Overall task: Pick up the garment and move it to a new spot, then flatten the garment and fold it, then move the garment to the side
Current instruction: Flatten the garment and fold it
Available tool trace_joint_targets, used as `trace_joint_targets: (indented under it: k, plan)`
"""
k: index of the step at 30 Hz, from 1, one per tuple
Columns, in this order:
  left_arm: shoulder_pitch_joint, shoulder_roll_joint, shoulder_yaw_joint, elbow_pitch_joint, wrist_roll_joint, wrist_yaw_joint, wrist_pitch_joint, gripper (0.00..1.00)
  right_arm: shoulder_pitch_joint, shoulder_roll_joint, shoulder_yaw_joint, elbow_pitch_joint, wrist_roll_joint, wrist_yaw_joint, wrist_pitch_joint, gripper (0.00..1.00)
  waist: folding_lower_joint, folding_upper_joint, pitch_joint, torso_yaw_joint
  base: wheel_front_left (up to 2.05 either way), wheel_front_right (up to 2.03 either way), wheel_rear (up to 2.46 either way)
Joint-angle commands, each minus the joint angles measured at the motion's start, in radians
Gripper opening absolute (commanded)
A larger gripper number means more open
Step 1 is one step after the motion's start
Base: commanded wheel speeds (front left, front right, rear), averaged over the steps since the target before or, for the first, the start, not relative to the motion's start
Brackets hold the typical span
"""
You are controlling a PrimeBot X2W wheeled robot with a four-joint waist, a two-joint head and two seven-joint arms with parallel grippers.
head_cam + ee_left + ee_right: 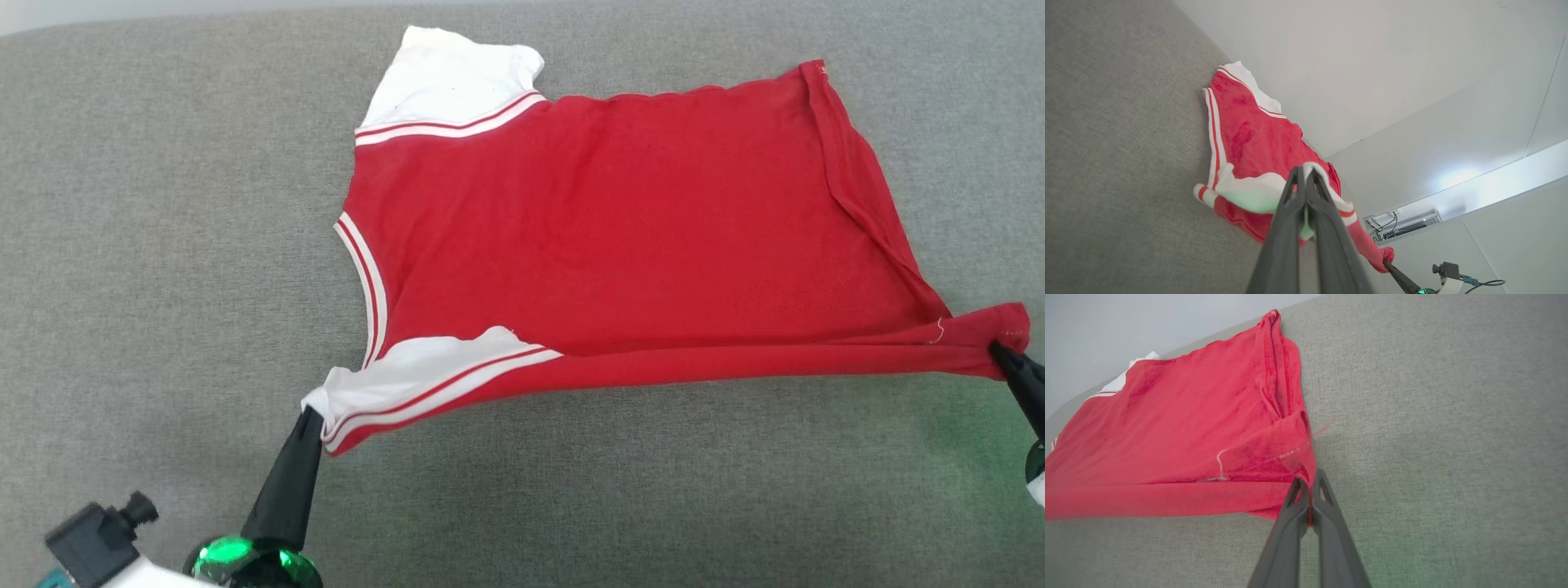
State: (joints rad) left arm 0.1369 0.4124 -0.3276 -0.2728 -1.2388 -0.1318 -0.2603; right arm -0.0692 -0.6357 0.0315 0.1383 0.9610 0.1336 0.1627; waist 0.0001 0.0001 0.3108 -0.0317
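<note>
The garment (pixel 620 220), a red jersey with white sleeves and red-and-white striped trim, lies spread sideways on the grey fabric surface (pixel 131 245), plain red side up. My left gripper (pixel 314 415) is shut on the near white sleeve, seen close in the left wrist view as gripper (pixel 1305 170) pinching white cloth of the garment (pixel 1249 139). My right gripper (pixel 998 351) is shut on the near hem corner; in the right wrist view the gripper (pixel 1308 482) bites the red hem of the garment (pixel 1180 428). The near edge is lifted and stretched taut between both grippers.
The grey surface (pixel 1433 416) extends around the jersey on all sides. A pale wall (pixel 1372 61) rises beyond its far edge. In the left wrist view, some equipment with cables (pixel 1400 222) stands on the floor off the surface.
</note>
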Motion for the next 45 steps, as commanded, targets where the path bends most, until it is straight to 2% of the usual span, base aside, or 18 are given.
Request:
trace_joint_targets:
  k: [1,5,6,12,17,21,34,35,36,37,38,39,41,44,45]
  plan:
    - [-0.022,0.009,0.003,-0.001,0.006,0.003,-0.007,0.0,0.007,0.013,-0.024,-0.011,-0.013,-0.005,0.014,0.0,-0.0001,-0.0001,-0.004,0.002,0.0,0.0,0.0]
    - [-0.085,0.038,-0.03,0.015,0.008,0.003,-0.006,0.0,-0.013,0.047,-0.056,-0.03,-0.04,-0.005,0.044,0.0,-0.0001,-0.0001,-0.006,0.005,0.0,0.0,0.0]
    - [-0.147,0.062,-0.059,0.031,-0.002,0.003,-0.006,0.0,-0.044,0.064,-0.07,-0.036,-0.055,-0.005,0.067,0.0,-0.0001,-0.0001,-0.004,0.007,0.0,0.0,0.0]
    - [-0.378,0.111,-0.141,0.104,-0.044,0.003,-0.005,0.0,-0.166,0.105,-0.088,-0.013,-0.099,-0.003,0.125,0.0,-0.0001,-0.0001,0.037,0.016,0.0,0.0,0.0]
    - [-0.542,0.106,-0.184,0.203,-0.082,0.003,-0.005,0.0,-0.275,0.124,-0.077,0.035,-0.126,-0.003,0.138,0.0,-0.0001,-0.0001,0.093,0.02,0.0,0.0,0.0]
    - [-0.613,0.092,-0.213,0.29,-0.092,0.003,-0.005,0.0,-0.336,0.135,-0.055,0.096,-0.139,-0.003,0.136,0.0,-0.0001,-0.0001,0.134,0.021,0.0,0.0,0.0]
    - [-0.638,0.056,-0.213,0.485,-0.029,0.003,-0.006,0.0,-0.388,0.12,0.035,0.206,-0.141,-0.003,0.062,0.0,-0.0001,-0.0001,0.164,0.031,0.0,0.0,0.0]
    - [-0.641,0.062,-0.219,0.496,-0.013,0.003,-0.006,0.05,-0.387,0.119,0.041,0.212,-0.138,-0.003,0.056,0.0,-0.0001,-0.0001,0.158,0.032,0.0,0.0,0.0]
    - [-0.646,0.069,-0.222,0.51,0.002,0.003,-0.006,0.4,-0.385,0.116,0.047,0.214,-0.135,-0.003,0.051,0.0,-0.0001,-0.0001,0.152,0.034,0.0,0.0,0.0]
    - [-0.653,0.071,-0.223,0.515,0.017,0.003,-0.006,1.0,-0.381,0.115,0.052,0.214,-0.133,-0.003,0.041,0.37,-0.0001,-0.0001,0.144,0.035,0.0,0.0,0.0]
    - [-0.66,0.073,-0.226,0.515,0.031,0.003,-0.006,1.0,-0.377,0.113,0.053,0.216,-0.132,-0.003,0.03,0.82,-0.0001,-0.0001,0.135,0.037,0.0,0.0,0.0]
    - [-0.669,0.083,-0.225,0.518,0.049,0.003,-0.006,1.0,-0.371,0.109,0.056,0.217,-0.132,-0.003,0.021,1.0,-0.0001,-0.0001,0.126,0.039,0.0,0.0,0.0]
    - [-0.681,0.11,-0.241,0.504,0.072,0.003,-0.006,1.0,-0.363,0.106,0.068,0.213,-0.141,-0.003,0.003,1.0,-0.0001,-0.0001,0.105,0.04,0.0,0.0,0.0]
    - [-0.71,0.187,-0.292,0.488,0.129,0.003,0.009,1.0,-0.343,0.099,0.077,0.201,-0.142,-0.003,-0.015,1.0,-0.0001,-0.0001,0.074,0.046,0.0,0.0,0.0]
    - [-0.71,0.187,-0.292,0.488,0.129,0.003,0.009,1.0,-0.343,0.099,0.077,0.201,-0.142,-0.003,-0.015,1.0,-0.0001,-0.0001,0.074,0.046,0.0,0.0,0.0]
